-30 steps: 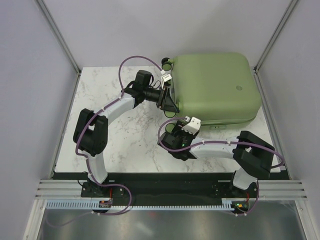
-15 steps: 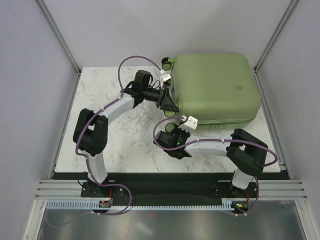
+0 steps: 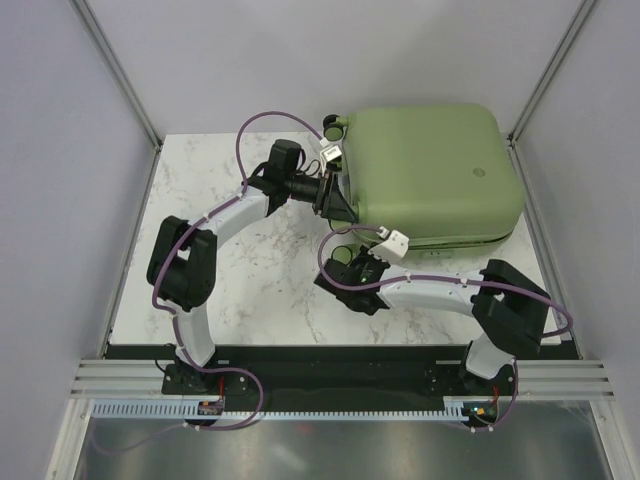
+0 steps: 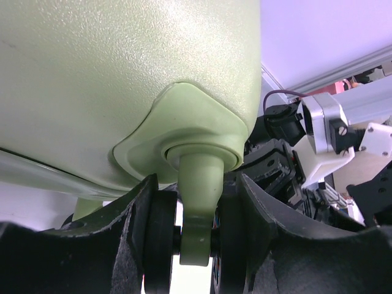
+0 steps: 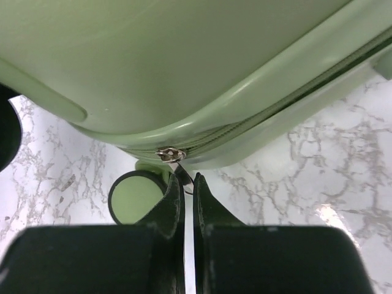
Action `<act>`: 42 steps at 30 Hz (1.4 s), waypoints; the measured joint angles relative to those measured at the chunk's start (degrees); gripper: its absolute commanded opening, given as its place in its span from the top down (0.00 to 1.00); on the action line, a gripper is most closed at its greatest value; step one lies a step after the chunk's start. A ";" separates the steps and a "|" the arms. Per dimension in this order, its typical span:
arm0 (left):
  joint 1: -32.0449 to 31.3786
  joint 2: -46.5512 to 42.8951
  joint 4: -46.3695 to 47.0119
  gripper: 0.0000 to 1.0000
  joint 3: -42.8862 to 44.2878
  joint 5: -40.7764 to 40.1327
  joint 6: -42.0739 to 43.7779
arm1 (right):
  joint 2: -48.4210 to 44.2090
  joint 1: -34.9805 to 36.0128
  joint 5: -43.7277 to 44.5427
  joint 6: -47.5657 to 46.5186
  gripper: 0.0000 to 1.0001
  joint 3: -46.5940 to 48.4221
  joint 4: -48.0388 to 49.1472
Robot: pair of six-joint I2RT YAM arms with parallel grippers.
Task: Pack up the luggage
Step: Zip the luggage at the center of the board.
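Pinching the zipper pull [image 5: 170,154] on the luggage [image 3: 430,170] lying far-right on the counter [image 3: 250,290], right jaws look set to zip it while left jaws clamp a caster [image 4: 197,208], likely bracing it

Pale sage-green luggage [image 3: 425,170]; black-rimmed green wheel [image 5: 136,197]; white, grey-veined marble table [image 3: 255,280].

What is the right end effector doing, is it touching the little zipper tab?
Touching. The right wrist view shows the right end effector pinched shut on the zipper tab.
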 measured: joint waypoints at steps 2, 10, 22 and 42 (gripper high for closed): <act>0.00 0.00 0.59 0.98 0.00 0.00 -0.26 | -1.53 -0.35 -0.85 0.15 1.00 -0.55 -1.68; 0.35 0.02 0.79 0.98 0.00 -0.02 -0.85 | -5.25 -2.54 -1.62 -0.20 1.00 -2.51 -7.89; 0.74 0.02 1.03 0.98 0.00 0.26 -1.33 | -8.31 -5.05 -1.99 -2.14 1.00 -4.98 -9.42; 7.39 -0.02 -1.27 0.98 -0.02 2.60 0.87 | -15.74 -11.06 -0.66 -6.47 1.00 -11.08 -12.52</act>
